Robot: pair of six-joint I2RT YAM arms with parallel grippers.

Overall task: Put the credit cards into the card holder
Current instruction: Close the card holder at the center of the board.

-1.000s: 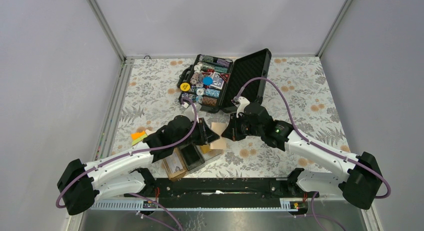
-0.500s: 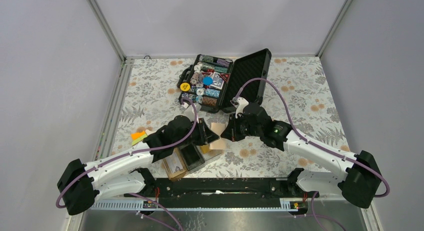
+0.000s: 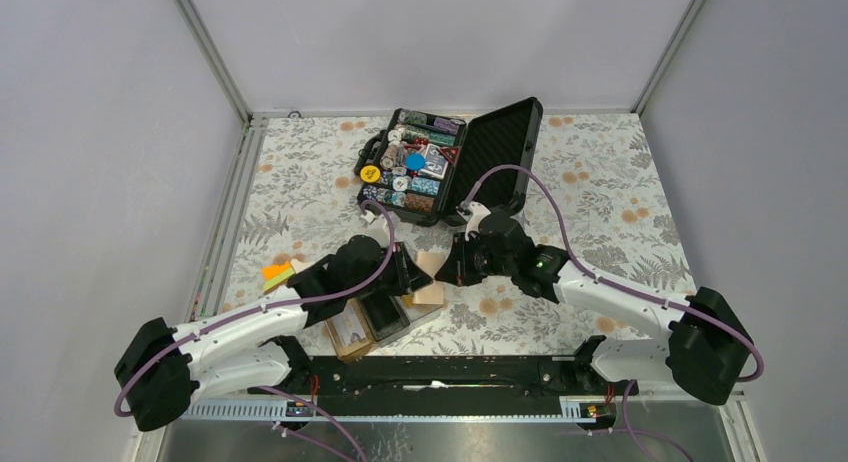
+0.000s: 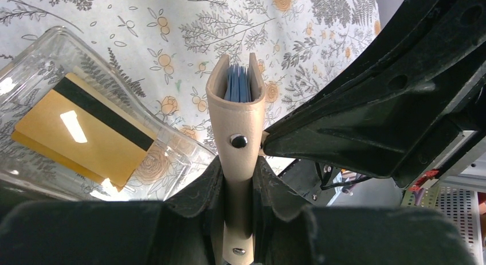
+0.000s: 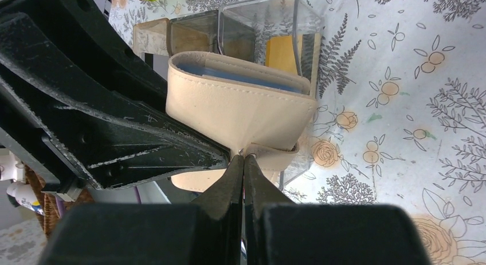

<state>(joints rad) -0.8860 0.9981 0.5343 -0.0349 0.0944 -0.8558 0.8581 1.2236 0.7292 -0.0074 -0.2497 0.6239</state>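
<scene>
We see a table [image 3: 620,182] covered in a pale cloth printed with grey ferns and orange flowers. At its far edge lies a black case [image 3: 500,147], open, its lid propped up on the right. Near the front edge sits the clear plastic tray [image 3: 347,334]. At the left lies a small orange and green object [image 3: 276,273], possibly sticky notes.

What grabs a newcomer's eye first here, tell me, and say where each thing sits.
A beige wallet hangs at mid-table between both arms: the left gripper clamps it, the right gripper pinches its strap, and blue cards show inside. Close by on the left arm's side, the clear plastic tray has gold cards with a black stripe in one compartment. At the far edge stands an open black chip case full of bright chips.
</scene>
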